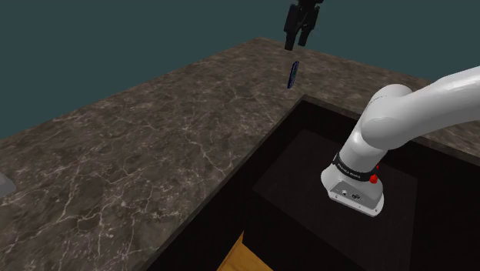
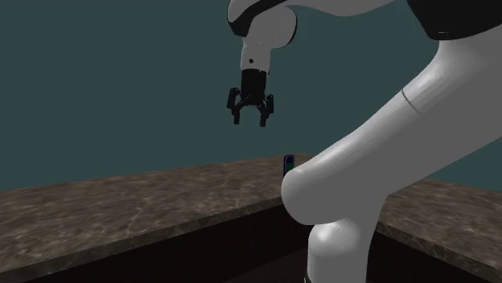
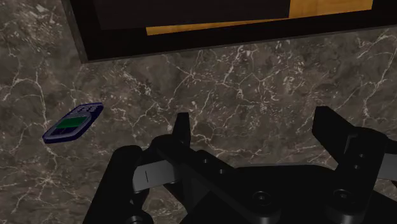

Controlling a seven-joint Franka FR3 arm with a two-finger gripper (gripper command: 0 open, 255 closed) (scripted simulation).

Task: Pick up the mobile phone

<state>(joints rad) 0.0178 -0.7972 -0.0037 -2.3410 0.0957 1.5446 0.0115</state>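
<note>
One phone (image 3: pixel 73 122) stands upright on the counter (image 1: pixel 154 138). We see the gripper (image 2: pixel 251 120) hanging well above it, fingers spread, grasping nothing.

A dark brown stone table (image 1: pixel 154 138) with pale veins ran beneath a plain teal wall (image 1: pixel 115 38). Its edge dropped into a deep dark recess (image 1: pixel 265 165), where a patch of orange-brown wood (image 1: pixel 245 258) showed low down. Something pale and unclear (image 1: pixel 4 185) sat at the shoulder view's left edge.
</note>
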